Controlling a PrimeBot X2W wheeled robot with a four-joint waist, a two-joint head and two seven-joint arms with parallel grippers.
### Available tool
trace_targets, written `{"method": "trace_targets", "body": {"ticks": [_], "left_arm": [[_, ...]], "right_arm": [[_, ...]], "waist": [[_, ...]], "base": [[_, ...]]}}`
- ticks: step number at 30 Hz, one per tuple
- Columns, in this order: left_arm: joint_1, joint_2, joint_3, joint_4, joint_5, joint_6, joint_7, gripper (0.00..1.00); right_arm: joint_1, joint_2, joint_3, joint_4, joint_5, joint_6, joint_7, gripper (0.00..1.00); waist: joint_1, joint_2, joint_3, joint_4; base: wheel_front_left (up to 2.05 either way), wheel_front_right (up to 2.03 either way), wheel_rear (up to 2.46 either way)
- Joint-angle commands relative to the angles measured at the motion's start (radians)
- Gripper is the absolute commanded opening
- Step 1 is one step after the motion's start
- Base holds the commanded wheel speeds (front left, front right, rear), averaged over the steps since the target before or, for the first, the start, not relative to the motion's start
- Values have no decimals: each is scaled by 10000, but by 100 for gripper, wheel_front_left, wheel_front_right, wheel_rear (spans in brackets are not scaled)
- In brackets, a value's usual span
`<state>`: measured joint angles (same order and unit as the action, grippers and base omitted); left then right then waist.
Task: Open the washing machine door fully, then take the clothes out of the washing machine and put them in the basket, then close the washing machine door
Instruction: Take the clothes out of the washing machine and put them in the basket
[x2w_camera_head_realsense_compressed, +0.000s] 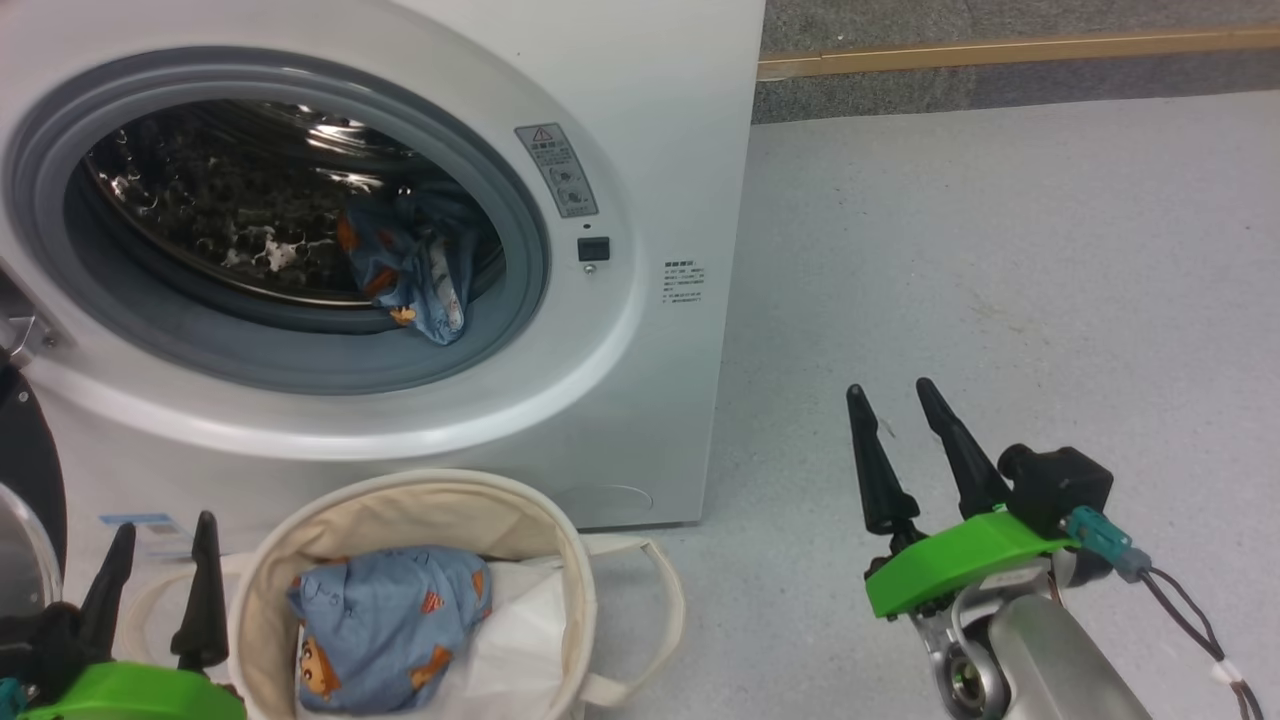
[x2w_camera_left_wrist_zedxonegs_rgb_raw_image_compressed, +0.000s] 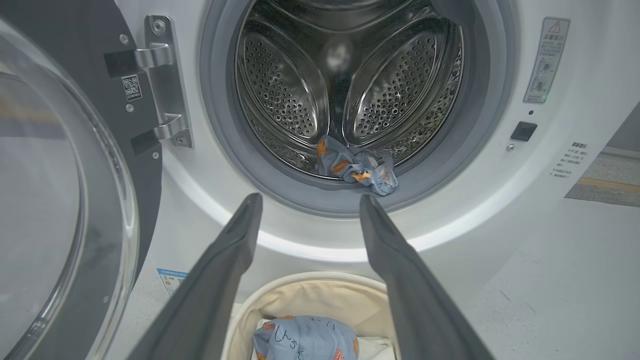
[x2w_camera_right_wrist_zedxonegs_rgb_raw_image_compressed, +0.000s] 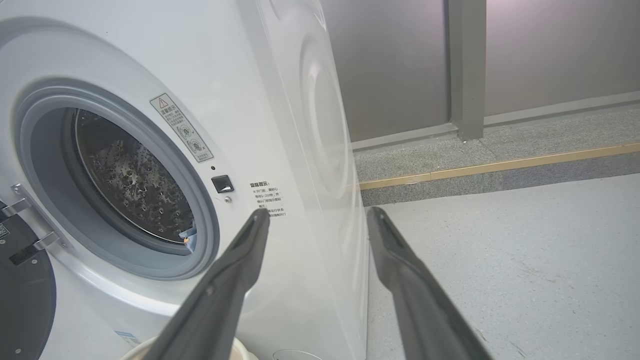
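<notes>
Your left gripper and right gripper both stand wide and empty. Reach the left one over the basket to the clothes bunched on the gasket. Pinch a thick fold.

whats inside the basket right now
The basket holds a blue bear-print garment lying on a plain white sheet. Anything beneath those two is covered, so I cannot tell what else is in there.
</notes>
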<state>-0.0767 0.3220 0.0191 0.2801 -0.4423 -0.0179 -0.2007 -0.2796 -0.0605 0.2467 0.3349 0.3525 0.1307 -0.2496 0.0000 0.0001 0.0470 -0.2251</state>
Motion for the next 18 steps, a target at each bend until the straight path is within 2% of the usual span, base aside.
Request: {"method": "trace_targets", "body": {"ticks": [1,18], "left_arm": [[-256,407,390,-345,-18,36,30,100],[-445,543,238,-324,-10,155,78,100]], "right_arm": [[-118,103,164,-338,-62,0,-122,100],[-130,103,176,-389,-34,0,-122,100]], "waist": [[0,-1,3,20],[0,-1,125,-1]], "base": [[0,0,0],[0,0,0]]}}
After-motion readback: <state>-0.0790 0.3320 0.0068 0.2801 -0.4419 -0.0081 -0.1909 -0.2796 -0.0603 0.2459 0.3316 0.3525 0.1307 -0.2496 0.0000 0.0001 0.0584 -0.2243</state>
